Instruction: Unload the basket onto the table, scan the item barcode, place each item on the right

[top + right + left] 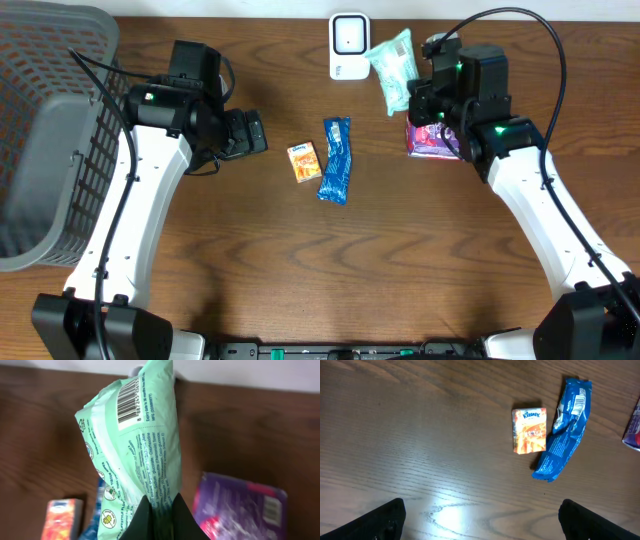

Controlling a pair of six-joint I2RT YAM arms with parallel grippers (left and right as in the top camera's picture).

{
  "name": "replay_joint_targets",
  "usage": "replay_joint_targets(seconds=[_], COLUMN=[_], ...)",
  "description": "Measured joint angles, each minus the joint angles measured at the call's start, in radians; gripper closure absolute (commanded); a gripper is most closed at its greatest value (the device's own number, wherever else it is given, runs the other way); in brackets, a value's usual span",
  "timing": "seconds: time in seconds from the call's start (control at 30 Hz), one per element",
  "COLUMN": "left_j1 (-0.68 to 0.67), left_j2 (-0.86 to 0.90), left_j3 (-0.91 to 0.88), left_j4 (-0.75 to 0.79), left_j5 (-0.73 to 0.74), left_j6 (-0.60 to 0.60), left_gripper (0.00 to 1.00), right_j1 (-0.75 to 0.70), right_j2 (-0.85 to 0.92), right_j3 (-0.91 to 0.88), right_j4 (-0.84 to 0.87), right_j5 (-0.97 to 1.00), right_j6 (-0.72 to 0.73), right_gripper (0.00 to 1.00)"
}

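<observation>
The right gripper (412, 100) is clenched on the lower end of a green packet (393, 68), which it holds off the table in the upper right of the overhead view. The packet's long axis runs away from the fingers, up and a little left in that frame, towards the white scanner (348, 45) at the top centre. Its far end sits just beside the scanner's right edge.

The barcode (131, 402) is printed near that far end, and in the right wrist view it faces the camera. By my reading the next move is carrying the packet right, away from the scanner, and letting it go there. The pale shape behind the packet's tip in the wrist view may be the scanner, but too little of it shows to be sure.

The right arm is far nearer the scanner. The left gripper (250, 133) hangs over the wood left of centre with its jaws spread wide and nothing between them.

A purple packet (432, 142) lies on the table under the right wrist. An orange tissue pack (303, 162) and a blue wrapper (336, 160) lie side by side mid-table, and a grey basket (40, 130) fills the left edge. None of these lies between the green packet and the scanner.
</observation>
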Motion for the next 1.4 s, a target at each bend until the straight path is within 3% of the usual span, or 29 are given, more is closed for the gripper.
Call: replay_joint_targets(seconds=[0.37,0.67,1.23,1.4], left_j1=[0.0,0.0,0.0,0.0], left_j2=[0.0,0.0,0.0,0.0], left_j3=[0.0,0.0,0.0,0.0], left_j4=[0.0,0.0,0.0,0.0], left_j5=[0.0,0.0,0.0,0.0], left_j6=[0.0,0.0,0.0,0.0], left_gripper=[0.02,0.02,0.02,0.02], right_j1=[-0.055,-0.124,-0.159,-0.141], right_j2=[-0.011,-0.005,0.386,0.455], right_j3=[0.0,0.0,-0.021,-0.021], right_j4=[-0.105,-0.208,-0.24,-0.262], right_j5=[0.452,0.908,1.167,1.152], right_j6=[0.062,0.011,0.045,0.053], right_gripper=[0.99,0.99,0.99,0.91])
